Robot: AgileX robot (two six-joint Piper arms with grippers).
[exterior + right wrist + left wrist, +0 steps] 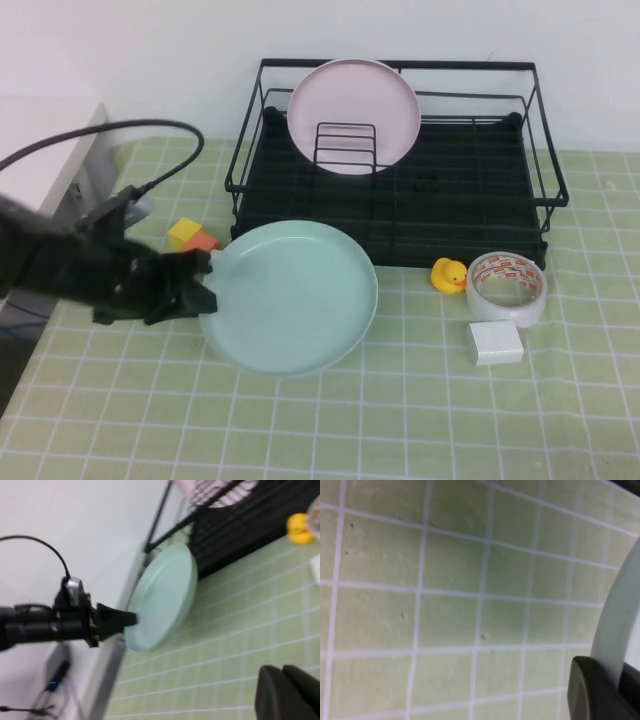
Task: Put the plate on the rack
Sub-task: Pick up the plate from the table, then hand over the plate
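Observation:
The pale mint-green plate (290,297) is held tilted above the checked cloth, in front of the black wire rack (545,165). My left gripper (203,283) is shut on the plate's left rim; in the left wrist view its fingers (592,690) clamp the plate's edge (620,625). The right wrist view shows the plate (162,597), the left gripper (127,620) and the rack (240,530). My right gripper (283,672) is shut and empty, out of the high view, off to the right above the cloth.
A pale pink plate (353,112) stands upright in the rack's back left. A yellow and orange block (190,237) lies behind the left gripper. A yellow duck (449,275), a tape roll (506,288) and a white box (495,343) lie at the right.

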